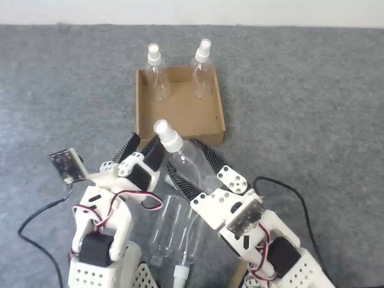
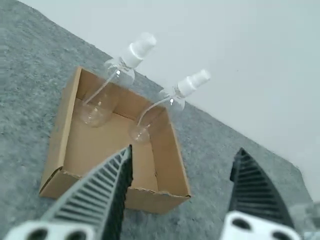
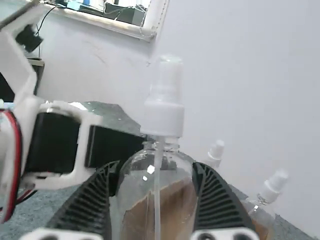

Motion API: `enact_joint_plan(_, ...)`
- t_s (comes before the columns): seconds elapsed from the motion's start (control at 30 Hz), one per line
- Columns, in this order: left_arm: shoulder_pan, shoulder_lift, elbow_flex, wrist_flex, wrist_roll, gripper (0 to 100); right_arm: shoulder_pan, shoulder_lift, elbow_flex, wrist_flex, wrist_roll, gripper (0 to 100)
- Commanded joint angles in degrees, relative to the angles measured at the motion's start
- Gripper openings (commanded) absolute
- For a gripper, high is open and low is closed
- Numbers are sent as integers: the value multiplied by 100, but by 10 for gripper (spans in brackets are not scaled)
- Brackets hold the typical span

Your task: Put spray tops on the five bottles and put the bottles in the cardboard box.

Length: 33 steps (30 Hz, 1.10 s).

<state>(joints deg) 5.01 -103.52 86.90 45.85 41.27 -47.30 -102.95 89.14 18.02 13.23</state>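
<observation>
There are five bottles. Two stand upright in the box (image 1: 180, 114), which sits on the table (image 1: 312, 90) in the middle of its far half. The first bottle (image 1: 158, 84) is in the box's far-left corner and the second bottle (image 1: 202, 81) in its far-right corner. Each has a white top on. From the left wrist the same pair shows against the box's far wall (image 2: 102, 95) (image 2: 155, 112).

The third bottle (image 1: 180, 157) is off the table, just short of the box's near wall and tilted toward the left. The right gripper (image 1: 189, 168) clamps it around the body, one ribbed finger on each side. Its top (image 1: 166, 135) is fitted. In the right wrist view the gripper (image 3: 156, 170) has both fingers pressed to the clear body (image 3: 155, 200) below that top (image 3: 165, 105).

The left gripper (image 1: 143, 150) hangs right beside the third bottle on its left, near the box's near-left corner. Its fingers are spread wide with nothing between them (image 2: 184, 152).

The fourth bottle (image 1: 165, 231) and fifth bottle (image 1: 192, 234) lie side by side at the table's near edge, between the two arms, with bare necks. One loose top (image 1: 181, 275) lies just nearer that edge than they do, and another just beyond them.

That makes three tops fitted and two loose.
</observation>
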Motion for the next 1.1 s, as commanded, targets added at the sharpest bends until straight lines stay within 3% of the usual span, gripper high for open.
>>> enact_joint_plan(0.0,185,-79,-4,9,-202,297,365,-110,-633,-136,-97,6)
enact_joint_plan(0.2,-88,-88,-171,26,62,297,611,-92,-862,-268,-88,6)
enact_joint_plan(0.33,-62,-88,-549,624,97,297,910,-92,-738,-866,-97,6)
enact_joint_plan(0.87,1055,-88,-1534,2374,62,299,1174,549,-457,-1710,-105,6)
enact_joint_plan(1.07,1319,-88,-1613,2497,62,299,1182,1367,-448,-2255,-105,6)
